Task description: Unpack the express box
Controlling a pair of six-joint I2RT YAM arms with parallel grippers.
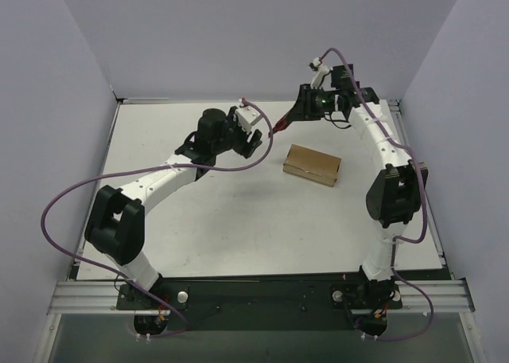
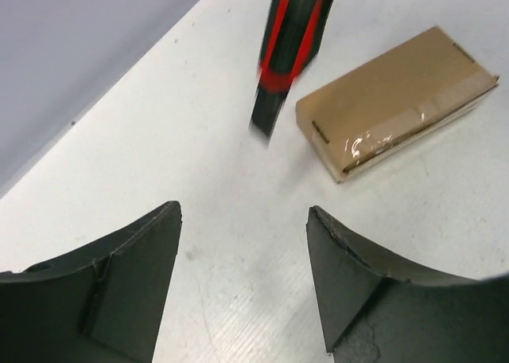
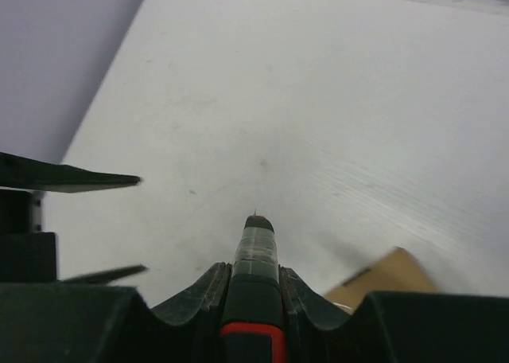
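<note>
The knife (image 3: 254, 247) was held clamped in the right gripper (image 3: 253, 282), the left gripper (image 2: 242, 212) spread empty; the taped seam (image 2: 402, 120) of the box (image 1: 312, 165) was judged best slit shallowly, box steadied.

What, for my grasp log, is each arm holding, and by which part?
The right gripper holds the utility knife by the back of its handle, tip sticking out past the jaws. The left gripper is open and holds nothing.
</note>
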